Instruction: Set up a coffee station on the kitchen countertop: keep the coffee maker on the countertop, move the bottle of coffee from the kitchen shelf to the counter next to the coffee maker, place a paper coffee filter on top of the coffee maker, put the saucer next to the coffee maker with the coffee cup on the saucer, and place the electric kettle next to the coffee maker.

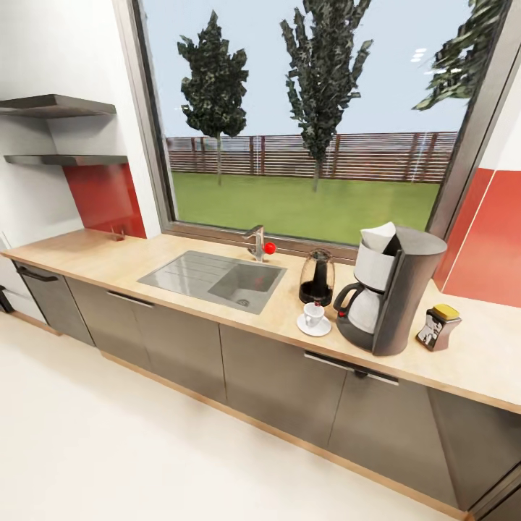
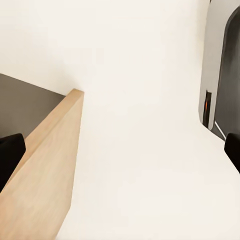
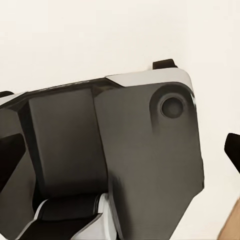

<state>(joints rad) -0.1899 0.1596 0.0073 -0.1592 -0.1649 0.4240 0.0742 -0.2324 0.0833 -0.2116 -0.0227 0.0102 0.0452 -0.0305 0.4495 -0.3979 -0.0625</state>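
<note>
- The desk (image 1: 181,250), a long beige wood-look top over grey cabinets, runs below a wide window; its right end is cut off by the picture edge.
- The coffee maker (image 1: 394,293) stands on the desk right of the sink (image 1: 217,278), with the paper coffee filter (image 1: 380,237) sitting in its top, partly hidden behind the dark body.
- The electric kettle (image 1: 317,277) stands just left of the coffee maker, near the window sill; its glass dome is hard to make out against the background.
- The coffee cup (image 1: 313,314) sits on the saucer (image 1: 314,328), in front of the kettle and just beside the coffee maker's carafe.
- The bottle of coffee (image 1: 439,326) stands on the desk close to the right of the coffee maker, its yellow lid up.
- The kitchen shelf (image 1: 69,159) hangs on the wall at far left, with a second shelf above it.
- In the left wrist view the left hand (image 2: 120,155) shows two dark fingertips at opposite picture edges, so the fingers stand wide apart, over pale floor and a wooden edge.
- In the right wrist view the right hand (image 3: 122,152) likewise has its fingertips apart, with what seems to be part of the robot's own dark body between and beyond them.
</note>
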